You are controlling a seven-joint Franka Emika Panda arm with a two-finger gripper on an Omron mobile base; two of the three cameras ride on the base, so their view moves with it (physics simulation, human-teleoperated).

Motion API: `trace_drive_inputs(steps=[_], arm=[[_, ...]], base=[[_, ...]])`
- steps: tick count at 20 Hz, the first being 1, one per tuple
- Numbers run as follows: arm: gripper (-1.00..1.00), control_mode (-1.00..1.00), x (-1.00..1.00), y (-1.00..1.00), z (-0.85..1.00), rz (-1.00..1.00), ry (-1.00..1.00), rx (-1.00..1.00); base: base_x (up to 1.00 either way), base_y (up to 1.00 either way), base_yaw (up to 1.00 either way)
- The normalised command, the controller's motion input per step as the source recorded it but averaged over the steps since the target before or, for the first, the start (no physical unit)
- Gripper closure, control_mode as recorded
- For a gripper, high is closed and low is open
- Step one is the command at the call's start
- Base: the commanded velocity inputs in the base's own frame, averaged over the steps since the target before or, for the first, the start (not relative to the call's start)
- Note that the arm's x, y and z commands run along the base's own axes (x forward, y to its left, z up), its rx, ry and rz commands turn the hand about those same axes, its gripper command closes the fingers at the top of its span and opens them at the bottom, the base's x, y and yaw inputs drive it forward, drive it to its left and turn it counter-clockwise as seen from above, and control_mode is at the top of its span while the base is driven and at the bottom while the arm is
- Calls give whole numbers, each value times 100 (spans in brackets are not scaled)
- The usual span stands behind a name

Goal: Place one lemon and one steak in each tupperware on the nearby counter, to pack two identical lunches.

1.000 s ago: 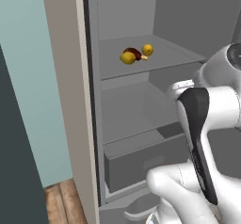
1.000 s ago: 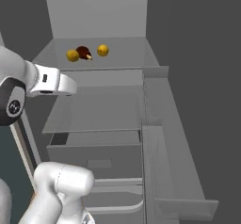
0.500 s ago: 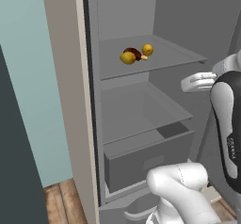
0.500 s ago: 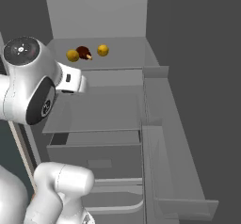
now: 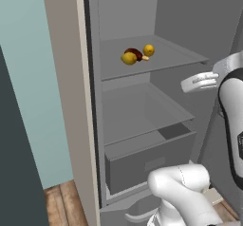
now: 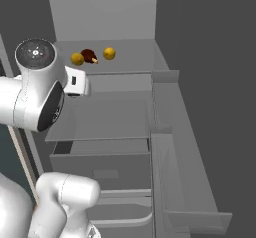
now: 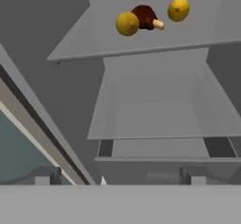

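Two yellow lemons (image 5: 128, 58) (image 5: 149, 50) lie on the upper shelf (image 5: 161, 61) of an open fridge, with a dark red steak (image 5: 135, 54) between them. The right base view shows the same lemons (image 6: 77, 58) (image 6: 109, 53) and steak (image 6: 88, 56). My gripper (image 5: 186, 84) hovers in front of the fridge, below and to the right of that shelf, apart from the food. In the hand view the lemons (image 7: 127, 23) (image 7: 179, 9) and steak (image 7: 145, 17) sit high up, and my gripper (image 7: 117, 178) is open and holds nothing. The tupperware and the counter are out of view.
Below the food shelf are a bare middle shelf (image 5: 142, 113) and a shut drawer (image 5: 152, 161). The open fridge door (image 6: 185, 147) with its bins stands to the right. A beige side panel (image 5: 64, 78) and a teal wall lie to the left.
My arm's upper links have swung round and its elbow has risen, while the hand has shifted only slightly toward the fridge. The jaws stay open. Lemons and steak have not moved.
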Motion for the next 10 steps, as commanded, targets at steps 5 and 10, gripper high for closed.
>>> trace_drive_inputs(steps=[5, 10], arm=[[-100, -100, 10, 30, 21, 0, -16, -3], [-100, -100, 25, 20, 23, 0, -5, -3]], base=[[0, 0, 0], [0, 0, 0]])
